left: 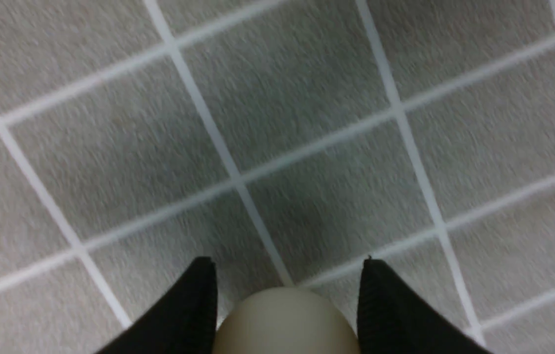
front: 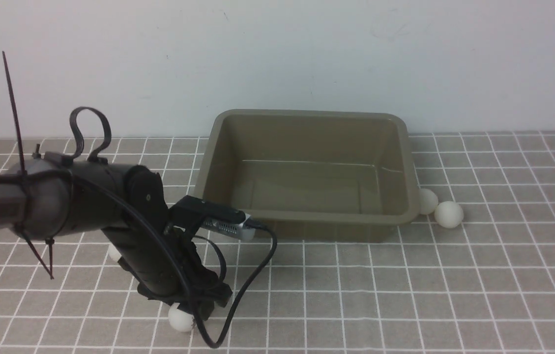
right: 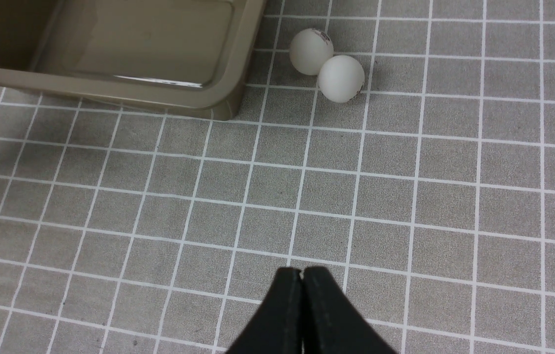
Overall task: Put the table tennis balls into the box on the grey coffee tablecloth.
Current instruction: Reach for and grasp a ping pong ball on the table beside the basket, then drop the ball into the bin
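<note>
The olive-brown box [front: 306, 223] stands open at the back middle of the grey coffee tablecloth [front: 405, 285], with no ball inside. My left gripper [front: 193, 309] is down at the cloth, front left of the box. Its black fingers [left: 193, 305] are closing on both sides of a table tennis ball [left: 287, 322], which also shows in the front view [front: 179, 318]. Another ball [front: 114, 252] peeks out behind the left arm. Two balls [front: 427, 201] [front: 449, 214] touch each other by the box's right side; they also show in the right wrist view [right: 310, 50] [right: 340, 78]. My right gripper [right: 302, 271] is shut and empty above bare cloth.
A white wall rises right behind the box. The left arm's black cable [front: 252, 275] loops down in front of the box. The box corner [right: 228, 101] shows in the right wrist view.
</note>
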